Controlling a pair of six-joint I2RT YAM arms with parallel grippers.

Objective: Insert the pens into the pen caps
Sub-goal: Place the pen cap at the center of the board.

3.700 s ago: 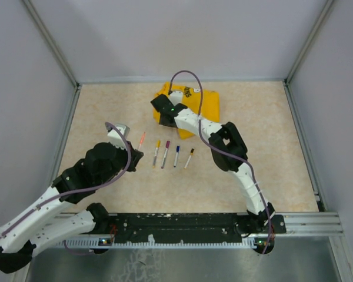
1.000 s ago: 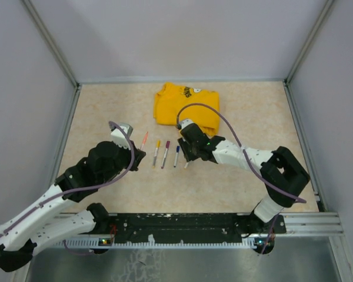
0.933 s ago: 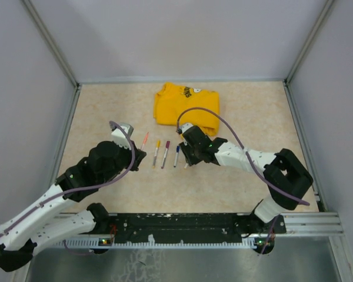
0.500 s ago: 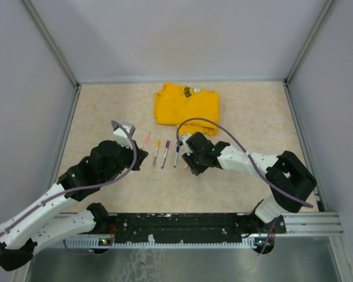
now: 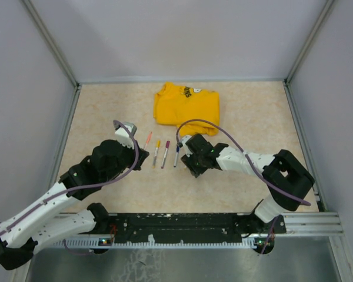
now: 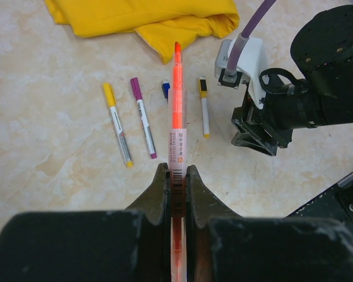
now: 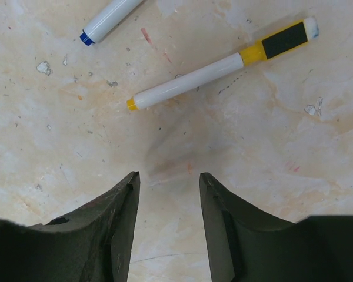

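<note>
Pens (image 5: 165,154) lie in a short row on the mottled beige tabletop (image 5: 106,106), long axes running near to far. Just right of the row the right claw (image 7: 165,182) hangs spread and empty. Nearest it is the yellow-tipped white pen (image 7: 217,67), just ahead of the fingers and slanted almost along the line between them, so I reckon the wrist must turn to straddle it. Over on the left, the left claw (image 6: 176,176) is clenched on an orange pen (image 6: 177,111) pointing far. A yellow T-shirt (image 5: 188,104) sits beyond, and grey walls (image 5: 176,35) close the stall in.
</note>
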